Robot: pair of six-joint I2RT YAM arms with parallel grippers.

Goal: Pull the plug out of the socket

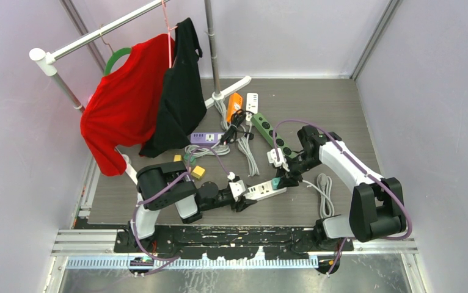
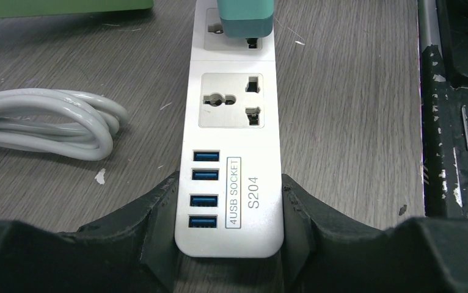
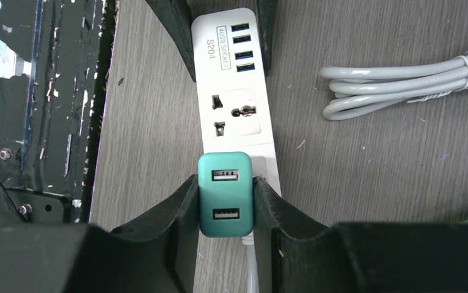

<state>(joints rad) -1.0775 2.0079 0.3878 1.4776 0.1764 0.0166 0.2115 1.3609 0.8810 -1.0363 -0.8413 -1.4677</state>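
Both arms are on the white power strip [image 2: 231, 152] here, a proper two-handed job. The left gripper [image 2: 228, 210] has its jaws narrowed onto the strip's near end. One black finger [image 2: 152, 235] presses against each long side, right at the column of four blue USB ports. Straight out ahead of those fingers sits an empty universal socket. Beyond it, at the end farthest from this gripper, the teal plug [image 3: 224, 194] sits over the last socket.

Over to the right gripper [image 3: 224, 204], and its jaws are drawn in tight on that teal plug. A pad lies flat against each flank, and the plug's two USB openings face up at the wrist camera between them. The plug is directly over the strip's end socket, though none of the views shows whether its pins are seated. Past the right fingertips the strip runs on to the left gripper's black fingers at the top of that wrist view.

A bundled grey cable [image 2: 42, 122] lies on the table [image 2: 354, 122] off to the left of the left gripper, apart from the strip.

From overhead, the two grippers meet nose to nose along the strip. Farther out beyond them lie a green power strip [image 1: 272, 135], a purple power strip [image 1: 206, 138] and an orange power strip [image 1: 234, 105]. A red shirt [image 1: 124, 101] and a black garment [image 1: 179, 91] hang on a rack [image 1: 97, 32] at the back left
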